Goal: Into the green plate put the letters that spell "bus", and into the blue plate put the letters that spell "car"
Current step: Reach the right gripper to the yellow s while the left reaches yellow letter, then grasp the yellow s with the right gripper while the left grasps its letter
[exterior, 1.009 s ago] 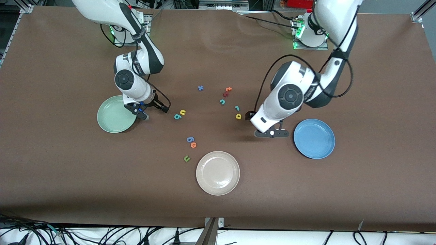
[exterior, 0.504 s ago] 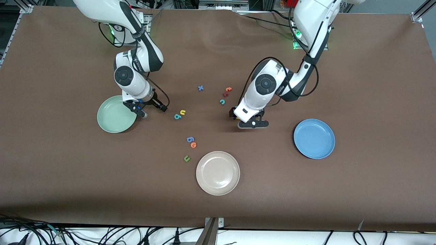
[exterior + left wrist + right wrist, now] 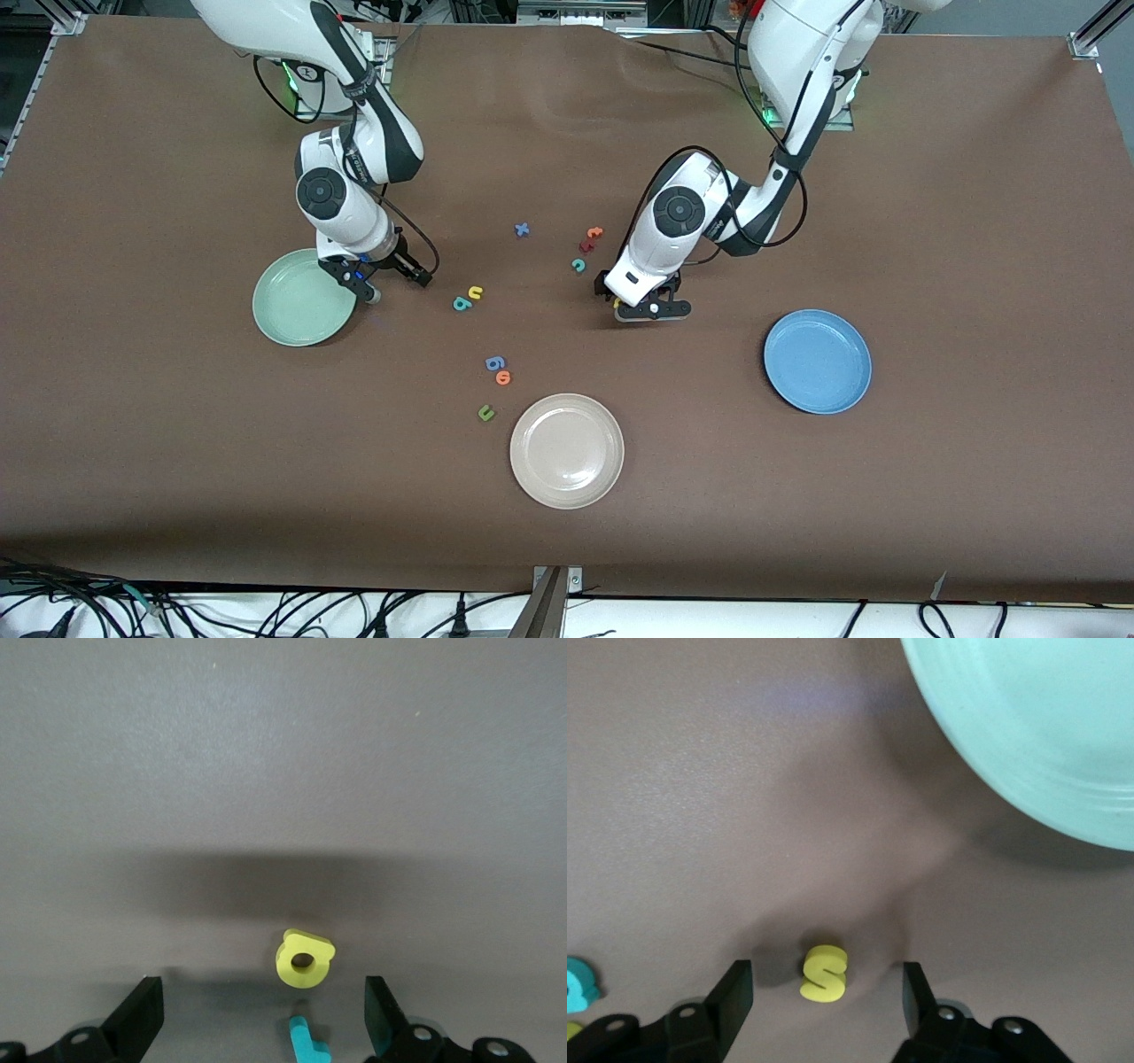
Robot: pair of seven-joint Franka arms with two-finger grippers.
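Brown tabletop: front and wrist views reveal foam letters, yellow a (image 3: 304, 960) between wide left gripper (image 3: 263, 1017), yellow s (image 3: 824, 973) between parted right gripper (image 3: 824, 997).

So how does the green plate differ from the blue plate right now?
The green plate is pale mint; the blue plate is medium blue. The green plate lies toward the right arm's end of the table, with the right gripper at its edge; the blue plate lies toward the left arm's end, apart from the left gripper. Both are round, plain, alike in size, and hold no letters.

White arms (image 3: 354, 190), black joints, looping black cables.
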